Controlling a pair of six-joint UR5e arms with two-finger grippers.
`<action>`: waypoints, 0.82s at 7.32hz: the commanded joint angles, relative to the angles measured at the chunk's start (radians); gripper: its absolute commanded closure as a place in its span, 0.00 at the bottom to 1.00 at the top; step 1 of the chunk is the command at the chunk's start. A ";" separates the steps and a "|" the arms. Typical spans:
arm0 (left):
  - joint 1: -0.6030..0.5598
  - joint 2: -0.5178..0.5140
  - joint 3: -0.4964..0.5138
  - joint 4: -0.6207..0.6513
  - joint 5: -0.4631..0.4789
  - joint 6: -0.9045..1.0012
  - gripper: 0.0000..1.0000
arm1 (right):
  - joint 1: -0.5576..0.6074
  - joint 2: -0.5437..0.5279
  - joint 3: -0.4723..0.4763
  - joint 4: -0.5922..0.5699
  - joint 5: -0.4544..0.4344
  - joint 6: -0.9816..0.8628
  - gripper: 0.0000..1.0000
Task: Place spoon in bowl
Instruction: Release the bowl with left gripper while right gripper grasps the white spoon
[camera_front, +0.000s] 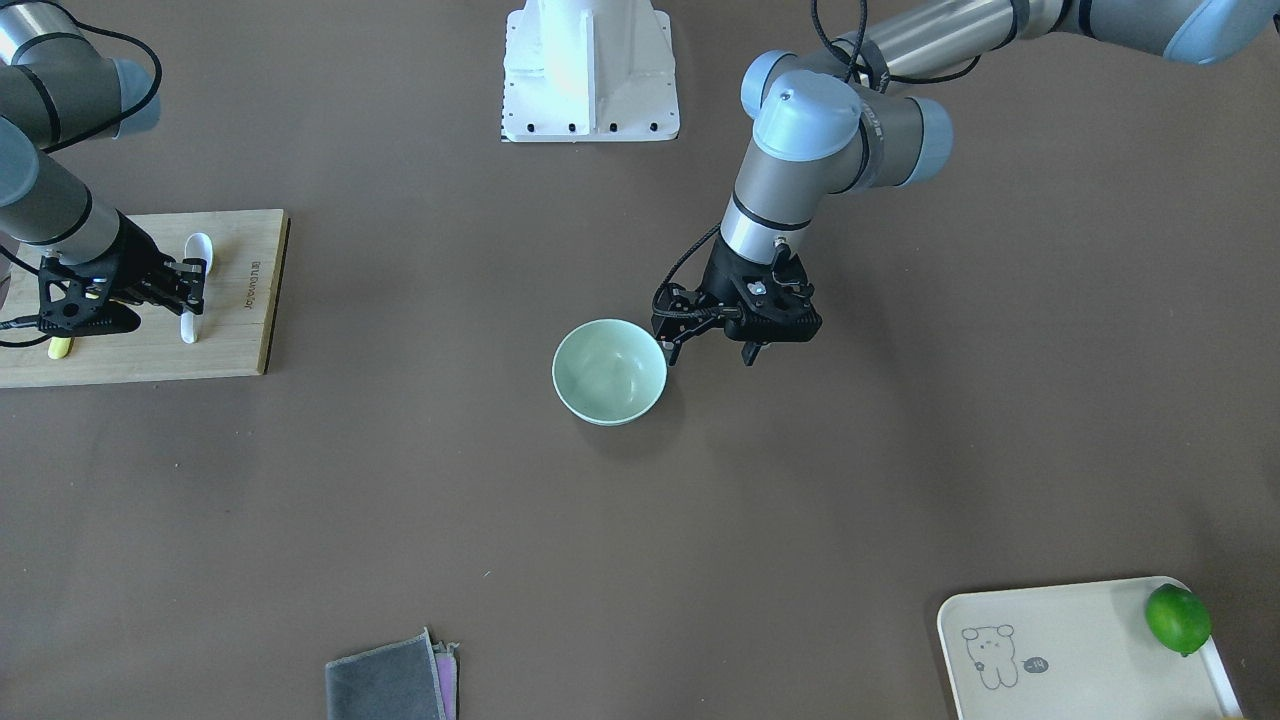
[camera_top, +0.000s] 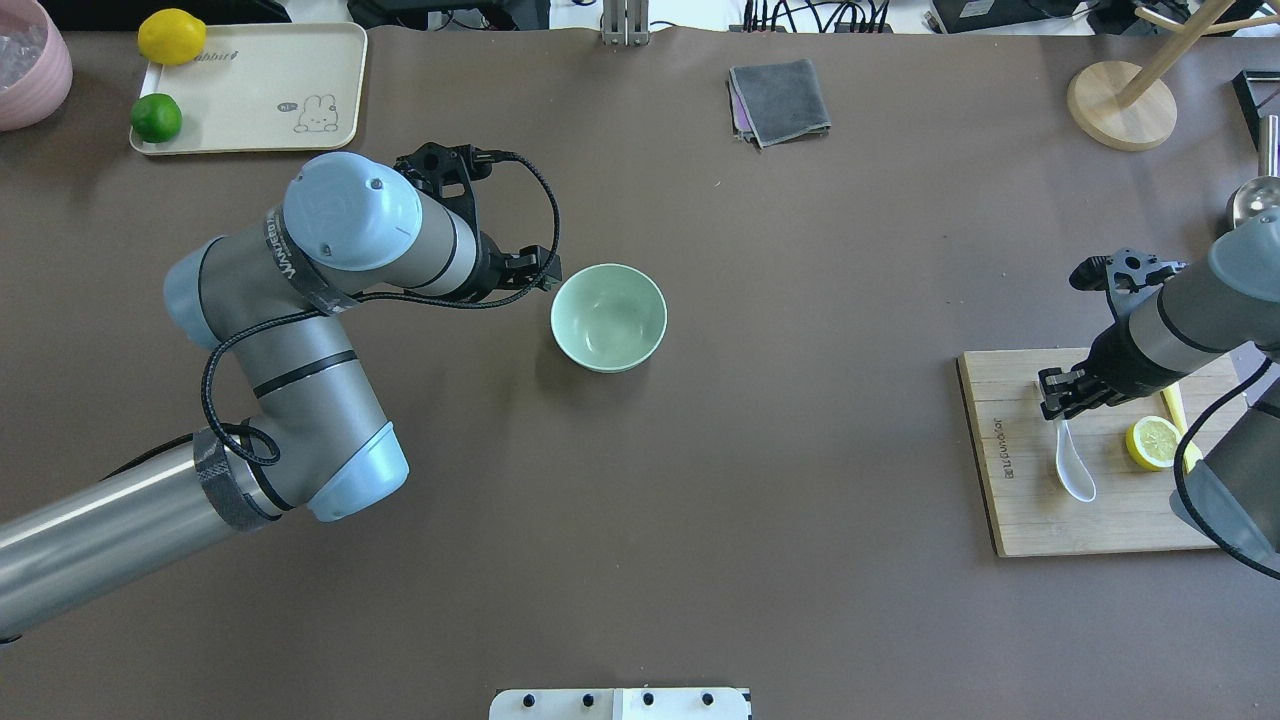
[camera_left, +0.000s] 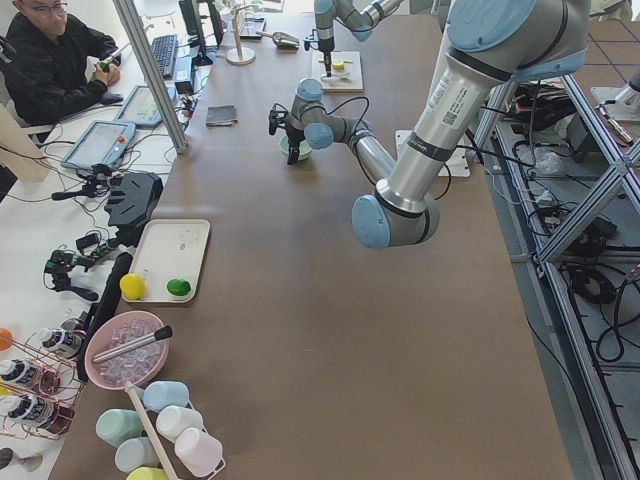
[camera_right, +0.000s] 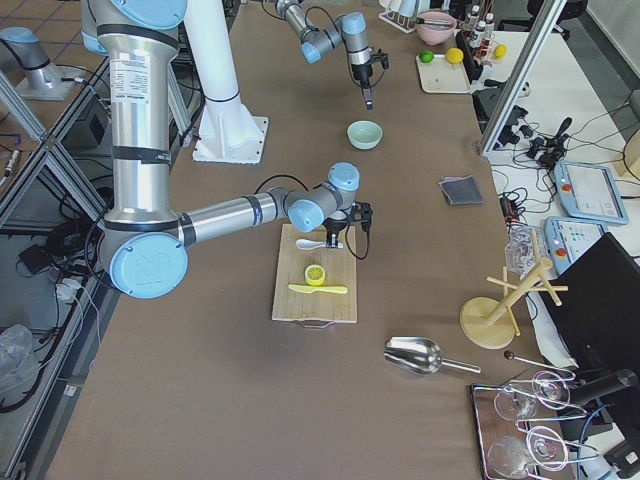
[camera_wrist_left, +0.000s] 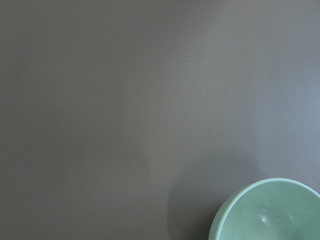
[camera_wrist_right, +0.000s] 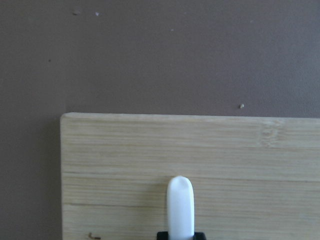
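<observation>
Currently spoon lies flat on the board, well apart from the bowl. Right gripper is opening at its handle; the wrist view shows the handle tip poking out between the fingers. Left gripper hangs just beside the bowl rim; it's wide open. Bowl sits upright mid-table.

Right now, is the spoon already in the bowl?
No, the spoon lies on the cutting board at the table's far side, and the bowl is empty.
</observation>
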 joint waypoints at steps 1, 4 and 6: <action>0.000 0.000 0.002 0.000 -0.001 0.000 0.02 | 0.000 0.000 0.009 -0.006 -0.002 0.000 0.39; 0.002 -0.003 0.002 0.000 0.001 0.000 0.02 | -0.002 0.000 0.007 -0.010 -0.005 0.005 0.40; 0.002 -0.003 0.002 0.000 0.001 0.000 0.02 | -0.014 0.001 0.004 -0.010 -0.005 0.008 0.41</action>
